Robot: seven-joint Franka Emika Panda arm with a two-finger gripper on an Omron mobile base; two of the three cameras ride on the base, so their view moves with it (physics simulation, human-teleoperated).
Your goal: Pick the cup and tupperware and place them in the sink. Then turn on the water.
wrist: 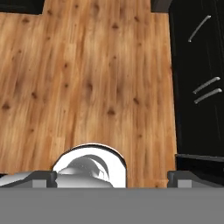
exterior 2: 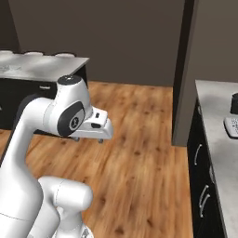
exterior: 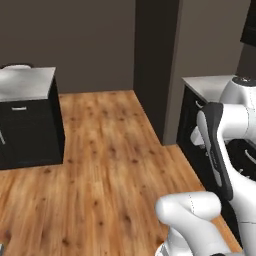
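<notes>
Mobile arm in transit posture over an open stretch of kitchen. The gripper (exterior 2: 88, 139) hangs from the folded arm with its axis pointing straight down at the wooden floor (exterior: 105, 160), and its two fingers (wrist: 181, 177) stand spread to their full width with nothing between them; in the hand view they frame bare planks and the front of a black cabinet (wrist: 197, 78) with slim metal handles. This tucked, downward-facing pose is judged to be a carrying stance: the arm is kept close over the base so that nothing is struck while the base drives, and the fingers are held wide in readiness for a first grasp. To the robot's left stands a black island (exterior: 30, 125) with a pale grey surface (exterior 2: 42, 67); a few pale round shapes at its far edge are too small to identify. To the right runs a second grey surface (exterior 2: 218, 139) above dark drawers, bearing a dark object (exterior 2: 234, 103) and a pale object (exterior 2: 231, 126), both cut by the frame edge and not identifiable. A dark pillar (exterior: 155, 65) separates the two areas. Where the cup, the tupperware and the sink lie cannot be told from these views; the task is therefore judged to be at its opening stage, with approach to the work surface first, and neither item yet collected.
</notes>
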